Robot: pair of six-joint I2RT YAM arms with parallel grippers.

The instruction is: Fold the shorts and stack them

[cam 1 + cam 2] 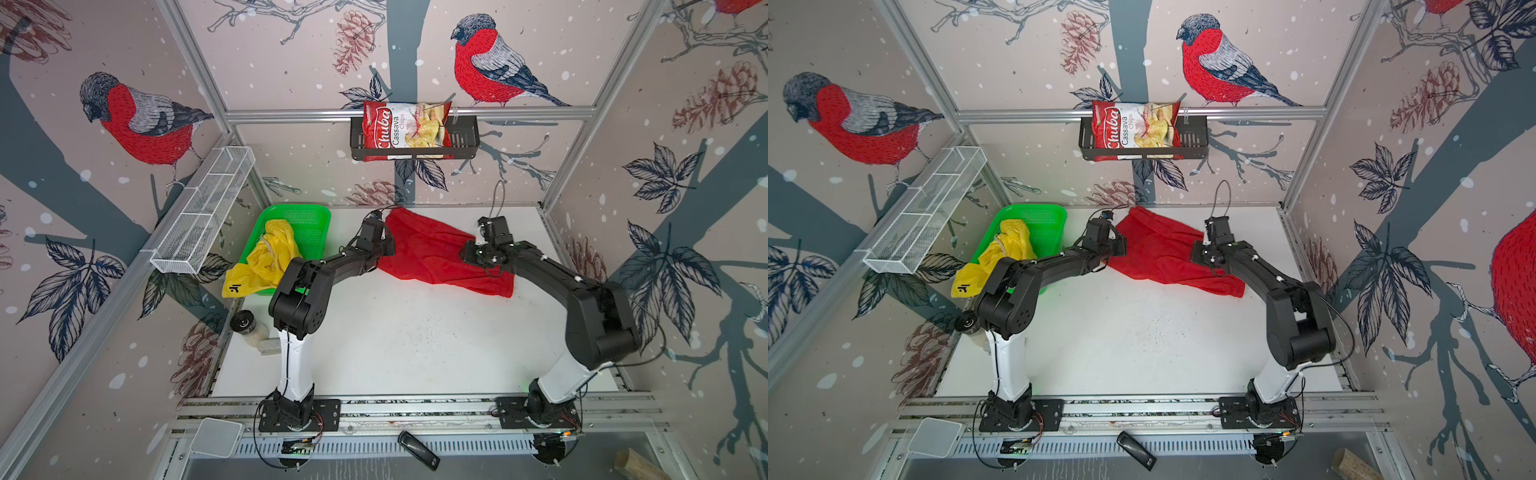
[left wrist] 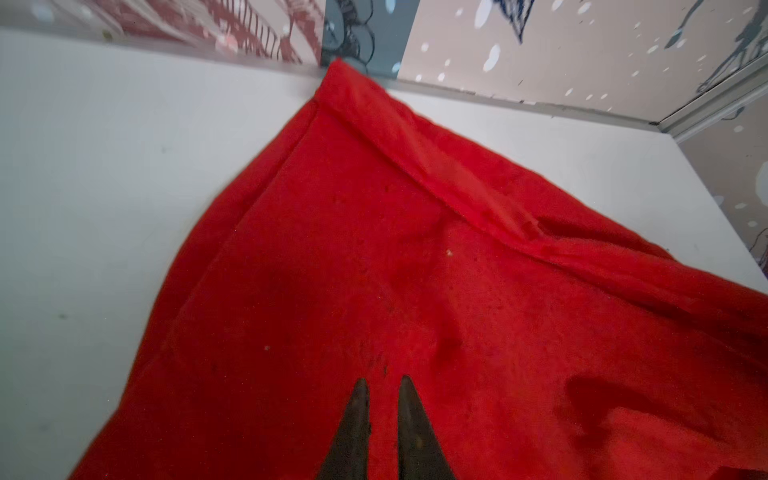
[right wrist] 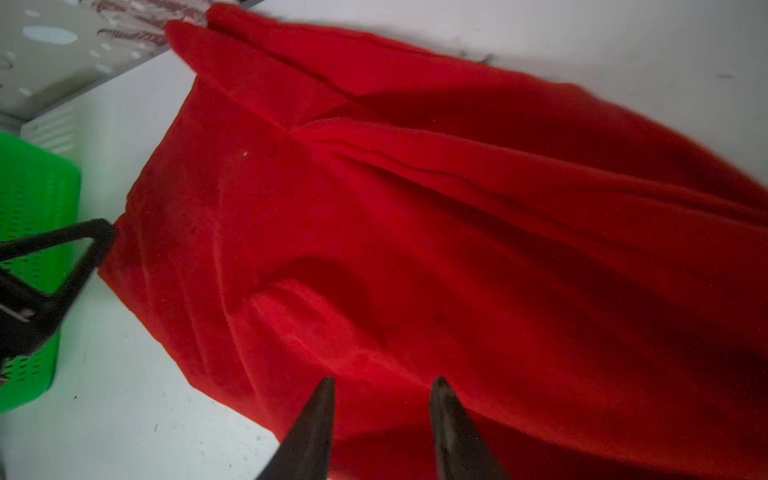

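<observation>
The red shorts (image 1: pixel 436 253) (image 1: pixel 1167 249) lie spread and wrinkled at the back of the white table, one corner against the back wall. My left gripper (image 1: pixel 384 243) (image 2: pixel 384 380) is down at their left edge. Its jaws are nearly together with a sliver of red cloth (image 2: pixel 415 270) between them. My right gripper (image 1: pixel 471 253) (image 3: pixel 384 380) hovers open over the right half of the red shorts (image 3: pixel 415 228); the left gripper (image 3: pixel 104 232) shows there at the cloth's corner. The yellow shorts (image 1: pixel 270 257) (image 1: pixel 1000 253) hang crumpled over the green basket (image 1: pixel 311 220) (image 1: pixel 1046 216).
A white wire shelf (image 1: pixel 203 212) juts from the left wall above the basket. A chips bag (image 1: pixel 405 129) sits in a black wall rack at the back. A dark-lidded jar (image 1: pixel 245 324) stands at the table's left edge, beside the left arm's base.
</observation>
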